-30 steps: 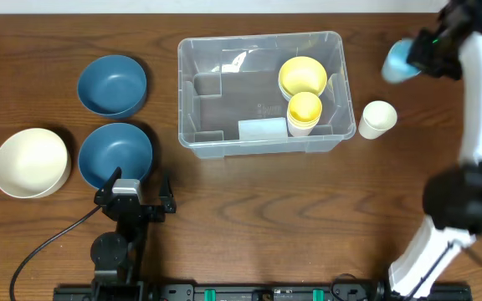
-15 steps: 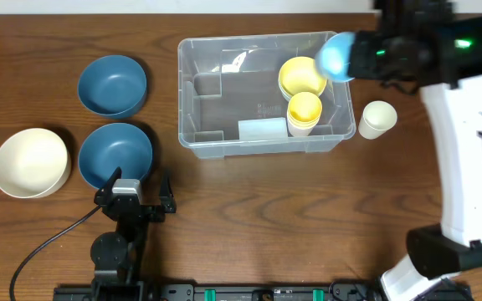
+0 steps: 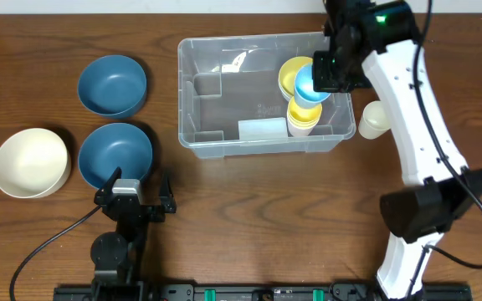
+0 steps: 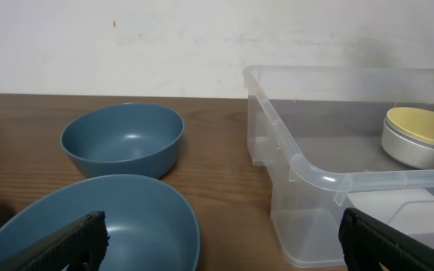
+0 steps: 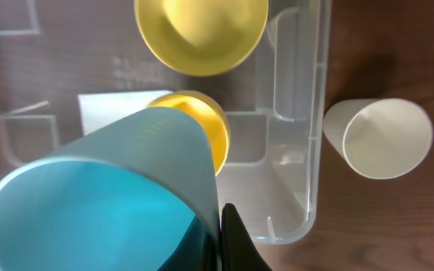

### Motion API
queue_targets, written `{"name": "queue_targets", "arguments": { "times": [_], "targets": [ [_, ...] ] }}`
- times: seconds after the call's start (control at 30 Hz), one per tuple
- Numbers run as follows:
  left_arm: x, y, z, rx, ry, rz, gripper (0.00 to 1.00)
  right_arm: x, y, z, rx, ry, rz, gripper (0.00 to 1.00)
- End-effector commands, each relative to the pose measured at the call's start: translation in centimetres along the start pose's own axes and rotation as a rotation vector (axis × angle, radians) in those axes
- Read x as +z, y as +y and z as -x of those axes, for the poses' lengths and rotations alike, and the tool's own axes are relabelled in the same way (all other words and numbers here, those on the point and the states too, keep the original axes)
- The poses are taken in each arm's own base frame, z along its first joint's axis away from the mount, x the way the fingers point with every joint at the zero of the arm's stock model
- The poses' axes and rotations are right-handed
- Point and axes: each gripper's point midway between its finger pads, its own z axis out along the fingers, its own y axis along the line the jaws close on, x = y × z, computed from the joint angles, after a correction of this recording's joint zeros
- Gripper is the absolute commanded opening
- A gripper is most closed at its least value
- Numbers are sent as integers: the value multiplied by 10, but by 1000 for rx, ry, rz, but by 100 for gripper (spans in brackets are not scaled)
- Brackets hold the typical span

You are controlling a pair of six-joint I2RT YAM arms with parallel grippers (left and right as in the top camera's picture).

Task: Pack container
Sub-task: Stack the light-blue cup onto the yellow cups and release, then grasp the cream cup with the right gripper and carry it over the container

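Bowls (image 3: 112,85) lie at the left, with the left gripper (image 3: 134,199) parked, jaws apart, just beside them. We find the container (image 3: 183,92) at mid-table, long axis left to right. Over its right end, the right gripper (image 3: 325,73) clamps a blue cup (image 3: 310,82) above the yellow cups (image 3: 305,117); we judge this arm nearer, descent straight down.

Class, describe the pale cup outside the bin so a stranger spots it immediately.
Find the big clear container mid-table. Just outside its right end is a cream cup. The yellow cups lie inside and the blue cup is held above; it alone sits outside.
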Motion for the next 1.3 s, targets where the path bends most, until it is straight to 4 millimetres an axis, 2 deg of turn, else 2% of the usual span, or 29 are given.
{"name": "queue_targets", "arguments": {
  "times": [0.0, 0.43, 0.5, 0.53, 0.63, 0.93, 1.03, 1.1, 1.27],
  "targets": [
    [1, 0, -15, 10, 46, -7, 98, 4, 3, -2, -13, 13, -12, 1],
    [1, 0, -15, 10, 46, -7, 98, 15, 3, -4, -33, 41, -17, 1],
    [1, 0, -15, 10, 46, -7, 98, 17, 4, -4, -37, 47, -14, 9],
    [1, 0, -15, 10, 46, -7, 98, 17, 4, -4, -37, 49, -14, 18],
    [1, 0, -15, 10, 46, -7, 98, 18, 6, -5, -52, 56, -1, 24],
    [1, 0, -15, 10, 46, -7, 98, 13, 1, -1, -48, 36, -8, 28],
    [1, 0, -15, 10, 46, -7, 98, 1, -18, 4, -5, 22, -18, 35],
    [1, 0, -15, 10, 46, -7, 98, -7, -40, 6, 44, 25, -31, 43],
    [1, 0, -15, 10, 46, -7, 98, -10, -121, 0, 237, 84, -78, 46]
  ]
}}
